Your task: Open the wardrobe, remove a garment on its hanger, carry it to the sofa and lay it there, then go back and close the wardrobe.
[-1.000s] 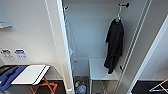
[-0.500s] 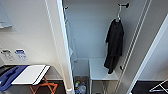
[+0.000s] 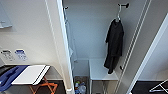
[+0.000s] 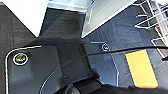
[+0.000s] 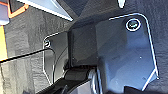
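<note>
The wardrobe (image 3: pixel 92 32) stands open straight ahead, its white left door (image 3: pixel 62 50) swung out toward me. Inside at the right, the black garment (image 3: pixel 114 45) hangs limp on its pale hanger (image 3: pixel 118 15), hooked over a dark peg near the top. Its hem reaches down to a white shelf (image 3: pixel 100 71) low in the wardrobe. My left gripper (image 4: pixel 85 87) and right gripper (image 5: pixel 75 82) show as dark shapes low over the dark carpet, beside my own base plate, far from the garment.
At the lower left, a small table with orange legs (image 3: pixel 43 86) carries a white board (image 3: pixel 30 74) and blue cloth (image 3: pixel 8 77). Bottles and small items (image 3: pixel 80 87) sit on the wardrobe floor. A white wire rack (image 3: pixel 158 87) stands at the lower right.
</note>
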